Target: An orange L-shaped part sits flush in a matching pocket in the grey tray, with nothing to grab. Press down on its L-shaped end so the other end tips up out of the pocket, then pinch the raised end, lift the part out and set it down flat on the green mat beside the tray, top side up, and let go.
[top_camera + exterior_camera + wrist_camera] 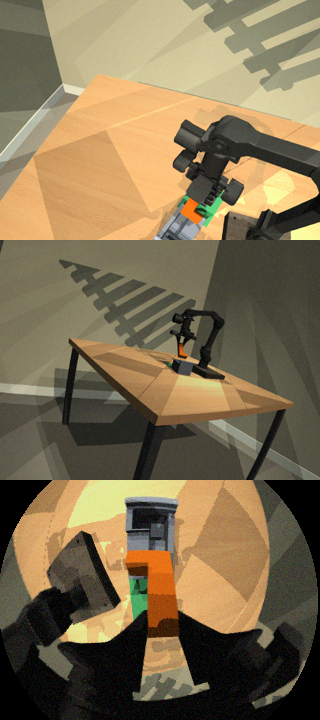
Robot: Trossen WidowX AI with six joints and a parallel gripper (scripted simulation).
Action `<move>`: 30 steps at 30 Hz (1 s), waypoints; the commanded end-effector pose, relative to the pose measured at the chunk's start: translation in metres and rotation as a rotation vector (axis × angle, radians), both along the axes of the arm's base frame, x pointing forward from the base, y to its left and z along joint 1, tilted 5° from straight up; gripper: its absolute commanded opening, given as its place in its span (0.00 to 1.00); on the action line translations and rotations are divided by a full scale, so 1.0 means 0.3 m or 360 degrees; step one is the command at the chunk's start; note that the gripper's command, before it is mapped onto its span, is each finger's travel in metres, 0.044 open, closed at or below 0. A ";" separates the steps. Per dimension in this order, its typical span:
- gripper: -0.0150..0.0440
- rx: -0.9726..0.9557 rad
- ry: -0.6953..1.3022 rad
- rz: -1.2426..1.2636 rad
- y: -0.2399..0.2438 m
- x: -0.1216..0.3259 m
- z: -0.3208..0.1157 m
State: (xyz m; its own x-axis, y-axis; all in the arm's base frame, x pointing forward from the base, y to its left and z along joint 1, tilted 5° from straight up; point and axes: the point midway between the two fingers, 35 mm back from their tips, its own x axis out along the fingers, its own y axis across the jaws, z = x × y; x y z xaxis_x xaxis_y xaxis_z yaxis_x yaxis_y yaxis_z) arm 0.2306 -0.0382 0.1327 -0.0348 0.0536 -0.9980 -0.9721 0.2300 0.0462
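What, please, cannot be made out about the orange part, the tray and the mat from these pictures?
- Claw contact on the orange part: wrist view, dark fingers cover it.
- Grey tray: top view, lower edge cuts it off.
- Green mat: top view, mostly hidden under arm and part; in the exterior view, a sliver behind the tray.

Orange L-shaped part pinched in the claw, above green mat and grey tray.

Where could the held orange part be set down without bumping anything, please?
The green mat beside the grey tray shows bare green around the end effector, which is shut on the orange part. The arm base and the tray crowd that corner; the wood toward the far edge is unoccupied.
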 end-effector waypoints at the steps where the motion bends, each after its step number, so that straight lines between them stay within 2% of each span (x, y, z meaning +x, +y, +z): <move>1: 0.25 -0.0005 0.0007 0.0007 -0.041 -0.019 -0.005; 18: 0.25 -0.0013 0.0011 0.0007 -0.238 -0.096 -0.011; 30: 0.25 -0.0013 0.0011 0.0007 -0.244 -0.101 -0.050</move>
State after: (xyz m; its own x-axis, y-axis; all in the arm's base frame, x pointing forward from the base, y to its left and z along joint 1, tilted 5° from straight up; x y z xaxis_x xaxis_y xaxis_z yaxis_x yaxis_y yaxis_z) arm 0.2019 -0.1116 0.1230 -0.0351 0.0449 -0.9984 -0.9719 0.2312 0.0446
